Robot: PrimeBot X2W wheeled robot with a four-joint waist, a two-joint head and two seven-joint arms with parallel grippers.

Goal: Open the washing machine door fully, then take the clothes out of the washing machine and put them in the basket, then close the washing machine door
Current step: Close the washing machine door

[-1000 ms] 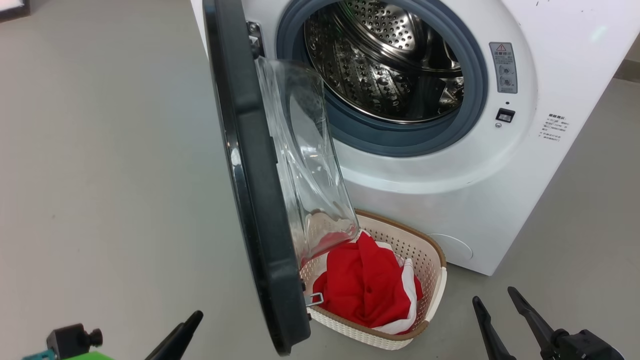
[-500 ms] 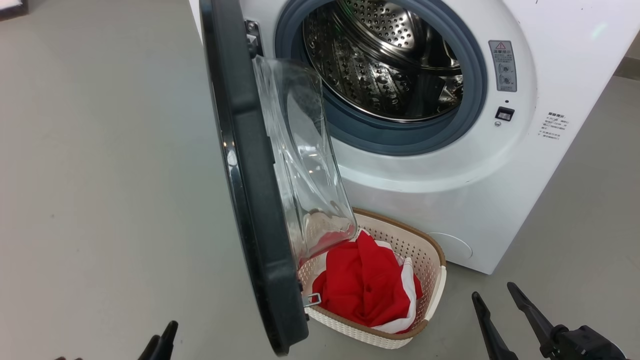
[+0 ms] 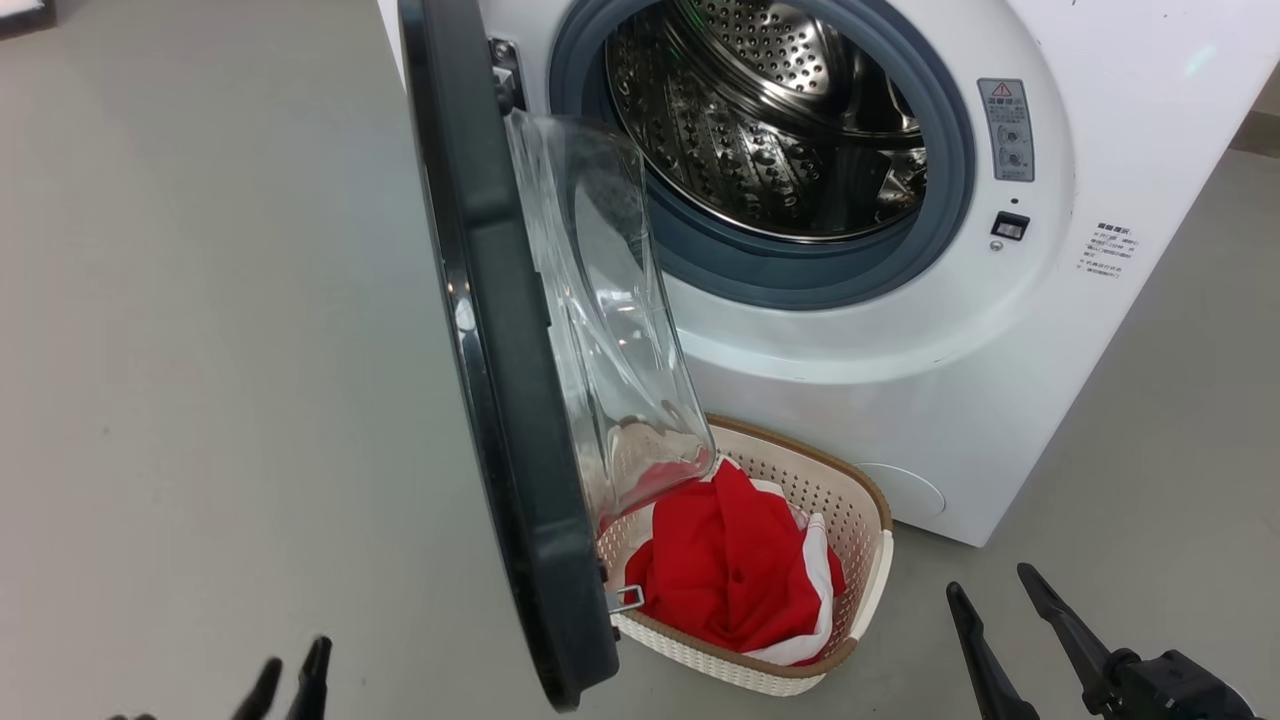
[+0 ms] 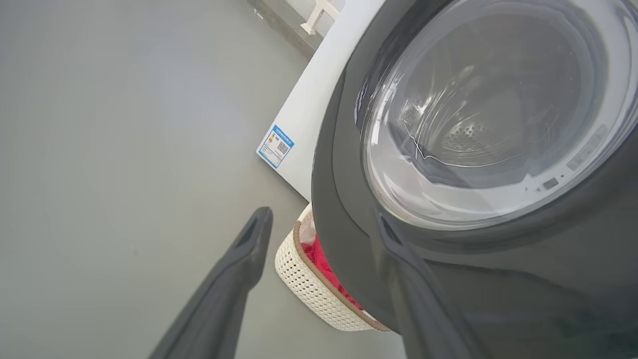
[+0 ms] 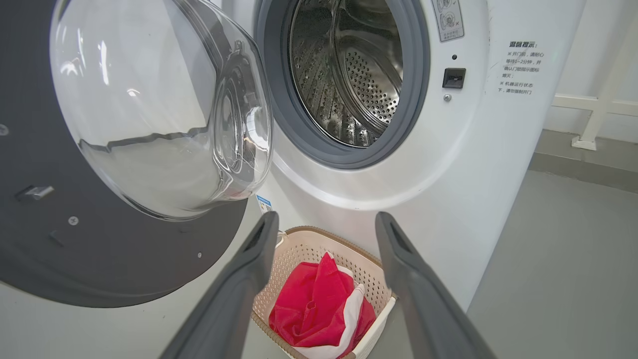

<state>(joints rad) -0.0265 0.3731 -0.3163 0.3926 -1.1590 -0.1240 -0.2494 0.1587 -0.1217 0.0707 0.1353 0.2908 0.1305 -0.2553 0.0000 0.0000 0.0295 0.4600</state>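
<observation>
Left claw (image 3: 295, 657) has drawn back low, jaws spread wide.

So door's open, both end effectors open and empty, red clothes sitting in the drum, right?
One thing off: the red clothes sit in the basket, not the drum, as the right wrist view shows. The door is open, and the left end effector and right end effector are open and empty.

The clothes (image 3: 730, 575) lie in the basket (image 3: 850, 500) before the washing machine (image 3: 1000, 380).
</observation>
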